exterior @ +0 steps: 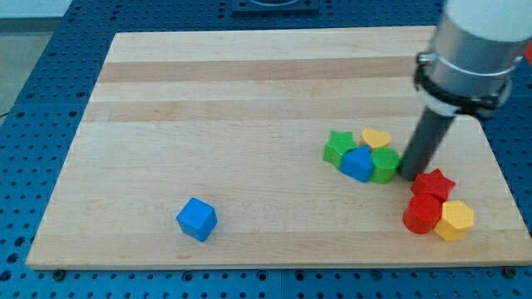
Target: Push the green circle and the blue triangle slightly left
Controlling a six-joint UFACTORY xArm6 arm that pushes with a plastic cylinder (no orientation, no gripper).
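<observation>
In the camera view you see the bench (249,100), a pale wooden board on a blue perforated surface, with the arm coming in from the view's top right. There is no claw on this arm to spread or pinch: it ends in a dark rod, and my tip (408,174) rests on the board.

Right against my tip, on the view's left of it, sits the green circle (385,164); the two look to be touching, though the rod hides the exact contact. Just beyond the green circle, further to the view's left, is the blue triangle (357,164), pressed up against it. Its shape is easy to make out from this angle. The green star (337,146) lies at the far left of that cluster, touching the blue triangle, and the yellow heart (376,137) sits at the cluster's top, above and to the view's left of my tip.

Just below my tip, slightly to the view's right, you find the red star (434,183). Below that again are the red block (421,213) and the yellow block (455,219), side by side and touching.

Well apart from my tip, far toward the view's bottom left, the blue cube (197,219) stands alone.
</observation>
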